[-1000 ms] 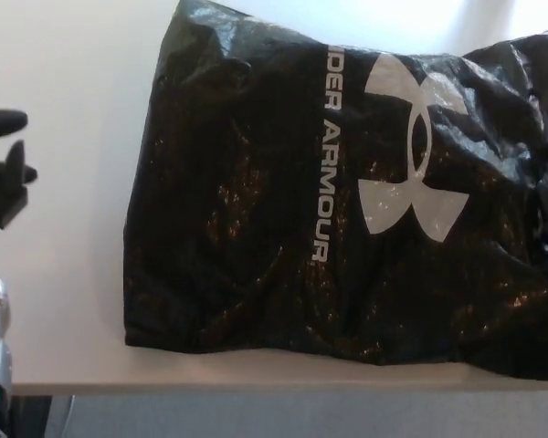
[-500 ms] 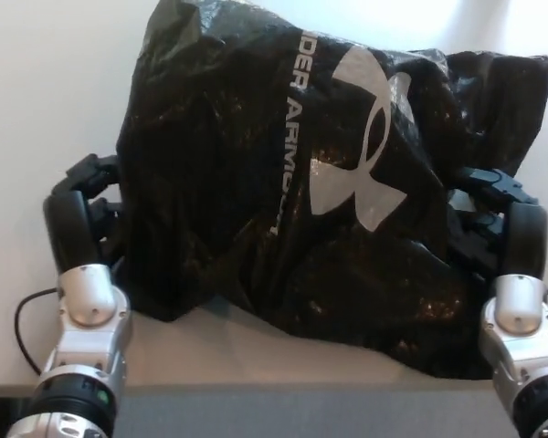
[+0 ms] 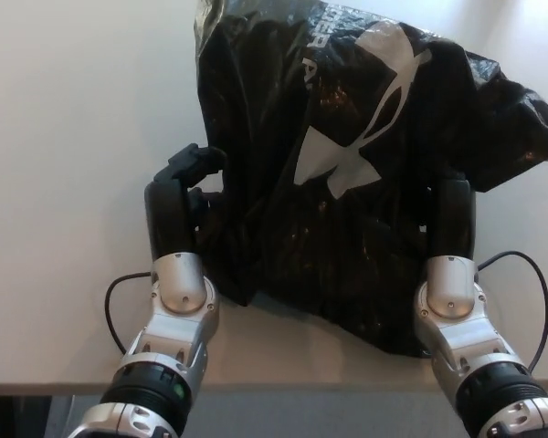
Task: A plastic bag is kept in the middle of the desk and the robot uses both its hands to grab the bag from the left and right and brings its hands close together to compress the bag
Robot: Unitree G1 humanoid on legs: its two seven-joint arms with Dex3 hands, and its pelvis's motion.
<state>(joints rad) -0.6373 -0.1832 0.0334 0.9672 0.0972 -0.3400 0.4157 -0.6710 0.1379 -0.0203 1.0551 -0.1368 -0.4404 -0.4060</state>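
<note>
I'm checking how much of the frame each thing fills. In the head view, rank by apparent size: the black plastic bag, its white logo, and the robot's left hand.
1. Black plastic bag, by far the largest.
2. White logo.
3. Left hand, close to the logo in apparent size; its fingers are partly hidden, so this order is unsure.

The bag (image 3: 347, 182) sits on the table (image 3: 64, 137), bunched up between the two hands. The left hand (image 3: 184, 196) presses its left side. The right hand (image 3: 455, 219) presses its right side.
</note>
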